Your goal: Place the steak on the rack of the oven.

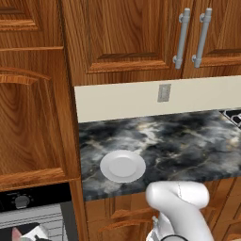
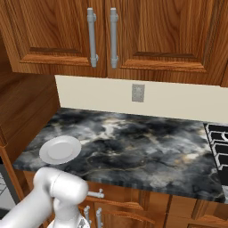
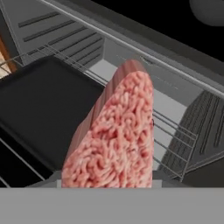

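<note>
The steak (image 3: 116, 140), a pinkish-red slab with a paler edge, stands up from the bottom of the hand view and hides my fingertips. It hangs inside the open oven (image 1: 28, 203), above the wire rack (image 3: 173, 131). A dark tray (image 3: 43, 109) lies on the rack just left of the steak. In the left base view my gripper (image 1: 29, 234) is low at the oven's opening, below the black control panel with its round grey knob (image 1: 21, 201), and a bit of the steak (image 1: 15, 233) shows beside it. The gripper is shut on the steak.
A round white plate (image 1: 123, 166) sits bare on the dark marble counter (image 1: 188, 141), also seen as the plate (image 2: 60, 149) near the counter's left end. A stove grate (image 2: 218, 144) lies at the far right. Wooden cabinets stand above and below.
</note>
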